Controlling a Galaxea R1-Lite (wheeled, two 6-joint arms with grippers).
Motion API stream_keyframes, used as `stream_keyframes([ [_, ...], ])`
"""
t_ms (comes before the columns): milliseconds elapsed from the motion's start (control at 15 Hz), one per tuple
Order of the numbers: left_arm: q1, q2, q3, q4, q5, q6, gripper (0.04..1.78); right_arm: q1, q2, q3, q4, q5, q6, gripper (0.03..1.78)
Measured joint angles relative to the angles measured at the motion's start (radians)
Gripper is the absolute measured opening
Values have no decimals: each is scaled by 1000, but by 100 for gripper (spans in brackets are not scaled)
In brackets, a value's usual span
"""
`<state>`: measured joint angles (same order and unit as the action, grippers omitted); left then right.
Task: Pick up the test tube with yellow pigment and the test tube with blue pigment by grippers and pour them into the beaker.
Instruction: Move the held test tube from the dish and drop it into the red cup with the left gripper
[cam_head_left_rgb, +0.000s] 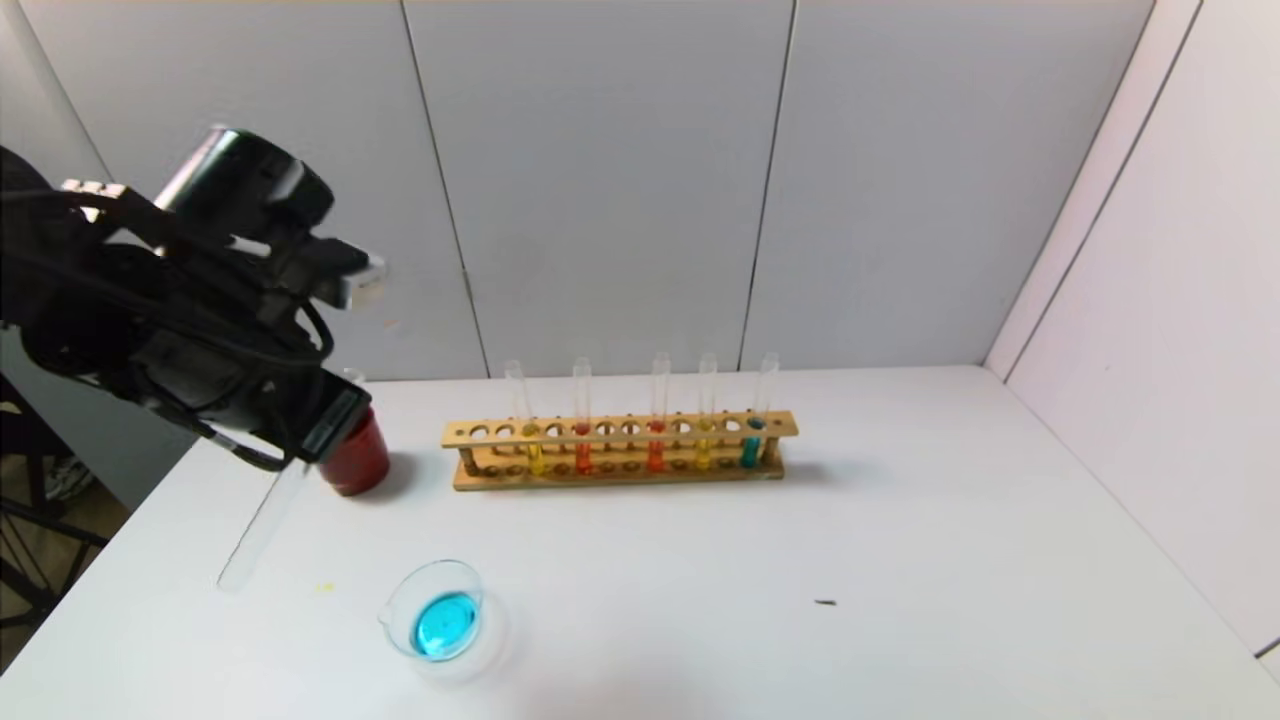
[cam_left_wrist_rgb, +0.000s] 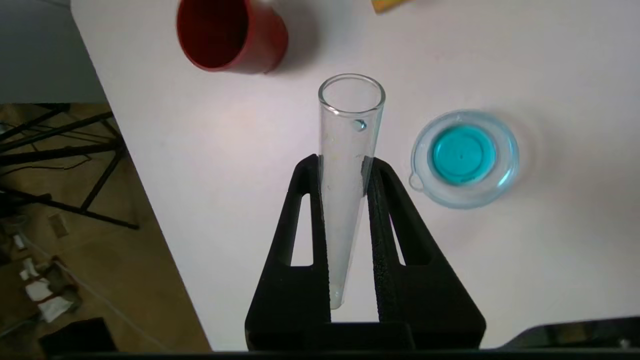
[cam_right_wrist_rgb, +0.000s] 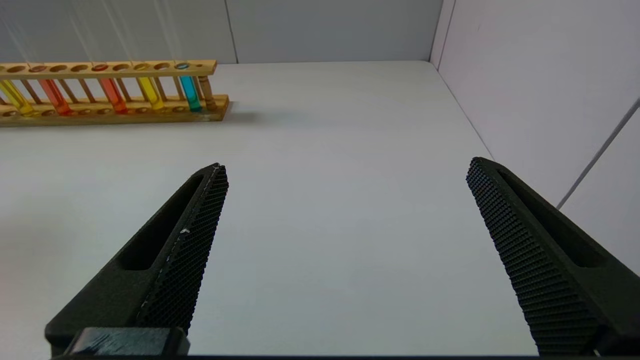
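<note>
The empty test tube (cam_left_wrist_rgb: 350, 165) was clamped between the fingers of the left gripper (cam_left_wrist_rgb: 349, 170), held mouth-up and tilted over the table's left side, between the dark red cup (cam_head_left_rgb: 355, 455) and the beaker (cam_head_left_rgb: 437, 610). Only a blue droplet clung near its rim. Judged from its thin clear glass, the tube would be light, rigid, smooth and breakable; a firm but moderate grip on the upper wall, clear of the liquid, seemed advisable.

The beaker stood near the table's front edge and held a shallow pool of blue liquid. No yellow appeared in it, so the yellow pour looked still outstanding.

The wooden rack (cam_head_left_rgb: 620, 448) stood further back and carried five tubes:
- Two yellow: one test tube with yellow pigment (cam_head_left_rgb: 533, 450) at the left, its twin (cam_head_left_rgb: 704, 445) toward the right.
- Two orange-red tubes (cam_head_left_rgb: 583, 450) between them.
- One test tube with blue pigment (cam_head_left_rgb: 752, 440) at the right end.

One beaker and one cup were present.

The right gripper (cam_right_wrist_rgb: 345, 240) hovered over the table's right side with its fingers spread wide, holding nothing, well apart from the rack.

The white table (cam_head_left_rgb: 900, 560) carried a small dark speck (cam_head_left_rgb: 825, 603).
</note>
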<state>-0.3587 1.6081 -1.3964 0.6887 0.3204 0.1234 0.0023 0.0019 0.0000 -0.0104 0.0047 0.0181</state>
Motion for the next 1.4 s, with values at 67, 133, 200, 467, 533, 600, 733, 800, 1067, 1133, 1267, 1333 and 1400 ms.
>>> stream_keyframes([
  [67, 37, -7, -16, -34, -13, -23, 29, 0, 0, 0, 0, 0, 0, 174],
  [133, 70, -7, -30, -73, -17, -47, 29, 0, 0, 0, 0, 0, 0, 174],
  [200, 100, 0, -41, -122, -24, -73, 29, 0, 0, 0, 0, 0, 0, 174],
  [467, 189, 46, -63, -329, -45, -137, 29, -1, 0, 0, 0, 0, 0, 174],
  [533, 207, 59, -66, -365, -44, -145, 29, -1, 0, 0, 0, 0, 0, 174],
  [600, 221, 75, -67, -399, -44, -160, 29, -1, 0, 0, 0, 0, 0, 174],
  [733, 250, 109, -59, -477, -43, -202, 29, -1, 0, 0, 0, 0, 0, 174],
  [800, 262, 126, -57, -506, -43, -208, 29, -1, 0, 0, 0, 0, 0, 174],
  [1067, 299, 199, -40, -637, -36, -216, 29, -1, 0, 0, 0, 0, 0, 174],
  [1133, 307, 217, -32, -661, -39, -216, 29, -1, 0, 0, 0, 0, 0, 174],
  [1267, 324, 253, -27, -701, -42, -214, 29, -1, 0, 0, 0, 0, 0, 174],
  [1333, 329, 271, -26, -722, -43, -214, 29, -1, 0, 0, 0, 0, 0, 174],
  [1400, 334, 289, -24, -739, -43, -214, 29, -1, 0, 0, 0, 0, 0, 174],
])
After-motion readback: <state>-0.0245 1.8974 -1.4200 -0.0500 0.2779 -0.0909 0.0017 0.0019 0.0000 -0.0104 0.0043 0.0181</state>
